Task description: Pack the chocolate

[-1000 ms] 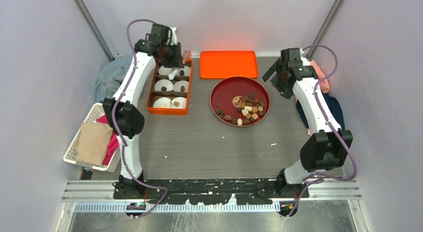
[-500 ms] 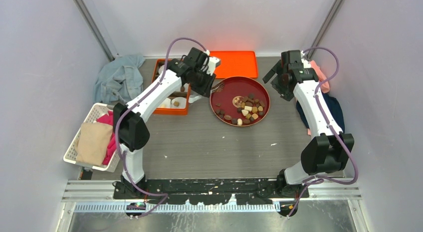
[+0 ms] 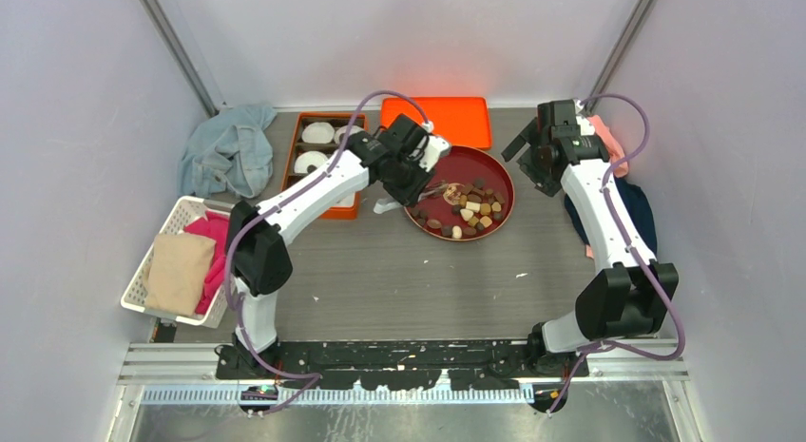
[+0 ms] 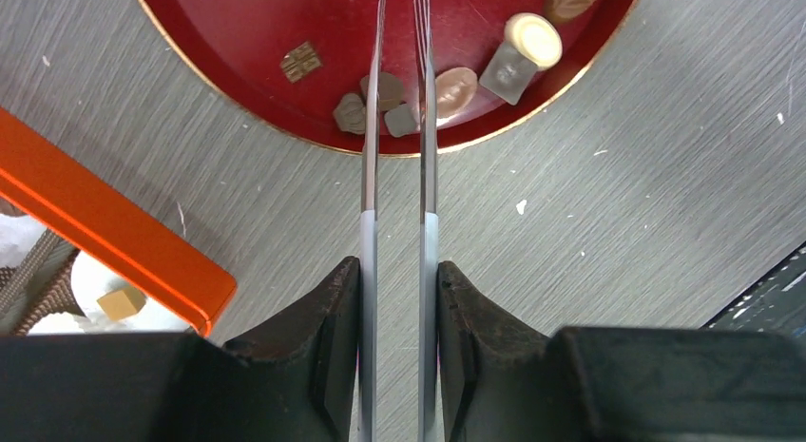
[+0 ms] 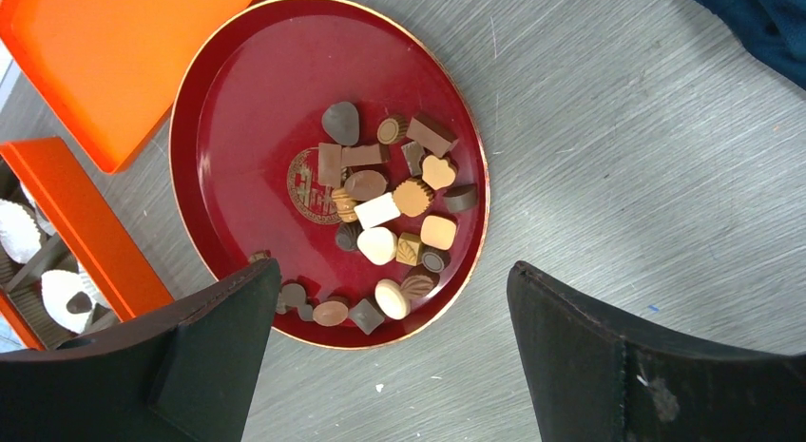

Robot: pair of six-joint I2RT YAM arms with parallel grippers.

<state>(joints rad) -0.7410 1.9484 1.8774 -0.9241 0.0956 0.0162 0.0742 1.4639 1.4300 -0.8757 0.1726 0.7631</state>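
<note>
The chocolates point(image 3: 470, 209) lie in a heap on a round red plate point(image 3: 475, 162), in dark brown, tan and cream. My left gripper point(image 3: 411, 171) is at the plate's left rim, shut on metal tongs point(image 3: 434, 188). In the left wrist view the gripper point(image 4: 399, 266) holds the tong arms point(image 4: 369, 176), which reach over the rim among a few small chocolates point(image 4: 456, 86). The arms stand slightly apart. My right gripper point(image 3: 542, 166) hangs open and empty to the right of the plate. Its wrist view point(image 5: 392, 271) looks down on the chocolates point(image 5: 390, 204).
An orange divided box point(image 3: 318, 190) with white paper cups point(image 3: 312, 162), some holding a chocolate, stands left of the plate. An orange lid point(image 3: 435, 122) lies behind the plate. A white basket point(image 3: 143, 271) of cloths sits at the left, with more cloths at back left point(image 3: 228, 152) and right point(image 3: 637, 209).
My left arm swung right with the tongs, from over the orange box's far end to the plate's left rim. The right arm barely moved.
</note>
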